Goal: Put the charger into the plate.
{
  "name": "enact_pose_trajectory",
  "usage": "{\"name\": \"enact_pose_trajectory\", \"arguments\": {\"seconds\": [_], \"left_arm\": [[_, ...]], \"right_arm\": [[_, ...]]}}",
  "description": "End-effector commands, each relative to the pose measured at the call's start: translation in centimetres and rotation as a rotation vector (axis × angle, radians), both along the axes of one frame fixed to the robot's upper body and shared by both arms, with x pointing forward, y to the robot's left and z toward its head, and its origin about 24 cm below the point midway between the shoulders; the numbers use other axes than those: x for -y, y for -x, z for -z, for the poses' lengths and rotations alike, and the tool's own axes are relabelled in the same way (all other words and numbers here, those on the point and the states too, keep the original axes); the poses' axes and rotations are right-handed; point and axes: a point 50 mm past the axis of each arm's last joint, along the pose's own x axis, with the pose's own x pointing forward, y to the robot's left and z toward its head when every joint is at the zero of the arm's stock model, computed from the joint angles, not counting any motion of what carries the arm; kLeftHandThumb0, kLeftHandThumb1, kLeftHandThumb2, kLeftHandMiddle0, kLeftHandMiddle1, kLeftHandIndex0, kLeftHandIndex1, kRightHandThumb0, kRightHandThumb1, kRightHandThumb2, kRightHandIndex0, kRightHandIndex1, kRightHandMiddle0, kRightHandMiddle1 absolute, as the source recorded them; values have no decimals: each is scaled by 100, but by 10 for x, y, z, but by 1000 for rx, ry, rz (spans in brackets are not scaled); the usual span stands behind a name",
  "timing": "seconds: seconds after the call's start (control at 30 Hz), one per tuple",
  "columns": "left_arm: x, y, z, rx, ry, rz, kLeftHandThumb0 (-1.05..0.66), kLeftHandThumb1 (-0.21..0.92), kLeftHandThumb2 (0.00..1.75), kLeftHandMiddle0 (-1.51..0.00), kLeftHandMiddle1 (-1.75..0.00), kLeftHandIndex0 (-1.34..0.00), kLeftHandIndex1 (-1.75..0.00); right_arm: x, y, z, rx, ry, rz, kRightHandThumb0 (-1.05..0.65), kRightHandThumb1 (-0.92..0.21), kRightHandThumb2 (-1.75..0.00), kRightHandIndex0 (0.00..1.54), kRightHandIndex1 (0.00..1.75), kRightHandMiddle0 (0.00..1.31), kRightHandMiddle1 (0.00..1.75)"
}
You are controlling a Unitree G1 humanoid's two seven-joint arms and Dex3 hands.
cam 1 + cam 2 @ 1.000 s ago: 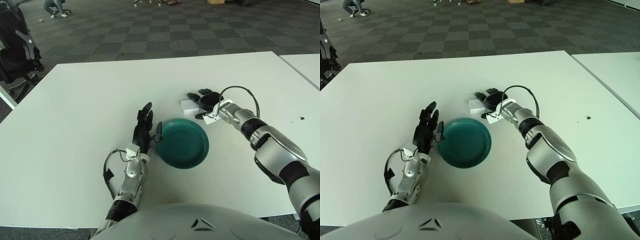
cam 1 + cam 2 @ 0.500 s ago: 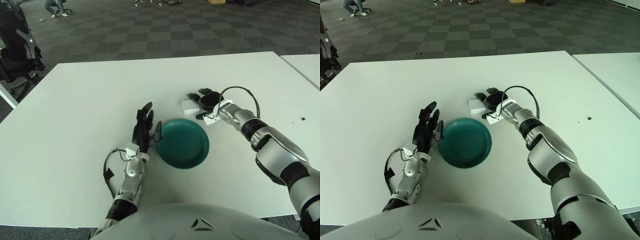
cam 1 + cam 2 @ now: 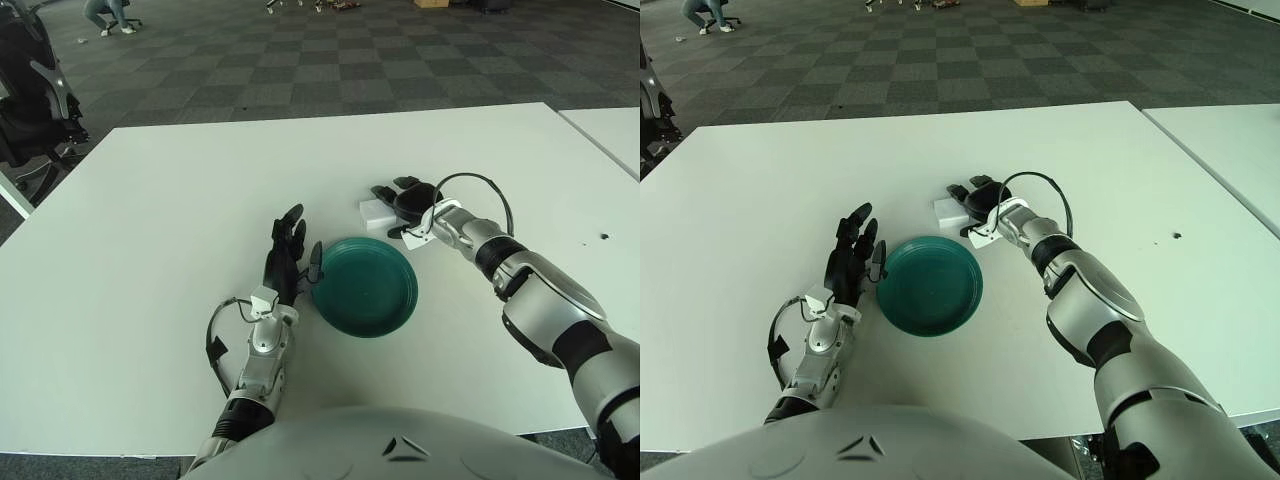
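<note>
Smooth matt white table (image 3: 160,250), glossy teal plate (image 3: 365,286) (plastic-looking), matt white charger (image 3: 376,212)

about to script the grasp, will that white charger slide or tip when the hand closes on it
The charger looks like a low, flat block, so probably it slides on the smooth table rather than tipping. It seems rigid. The right hand is at its edge; contact is unclear.

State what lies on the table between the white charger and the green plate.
Nothing: in the left eye view, white table, with a finger of the right hand over it, separates the charger from the plate. The right hand is at the charger's right side.
</note>
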Motion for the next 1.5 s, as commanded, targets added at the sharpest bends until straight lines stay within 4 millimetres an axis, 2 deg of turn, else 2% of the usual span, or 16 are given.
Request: {"name": "enact_pose_trajectory", "arguments": {"seconds": [0.0,0.17,0.5,0.7,0.97,1.47], "left_arm": [[39,28,32,-219,206,-51,-74,92,75,-25,0,0,-63],[41,28,31,-218,209,-47,-73,92,74,-25,0,0,-62],[45,29,30,-216,187,-36,-73,92,74,-27,-1,0,-61],[50,30,32,-224,163,-13,-75,92,76,-23,0,0,-54],[55,31,32,-231,171,-8,-77,92,77,-19,0,0,-50],[54,31,32,-230,178,-73,-78,92,78,-19,-1,0,-58]], "right_arm": [[-8,14,22,-89,86,-49,-92,-92,-87,9,0,0,13],[-29,6,11,-99,123,-77,-92,-92,-83,7,0,0,9],[-38,-1,-2,-131,186,-110,-92,-92,-78,12,2,0,11],[-45,-3,-10,-163,268,-164,-92,-92,-76,20,4,0,13],[-59,-2,-16,-187,337,-225,-92,-92,-74,35,7,0,24],[-64,0,-16,-196,353,-249,-87,-92,-74,29,2,0,25]]}}
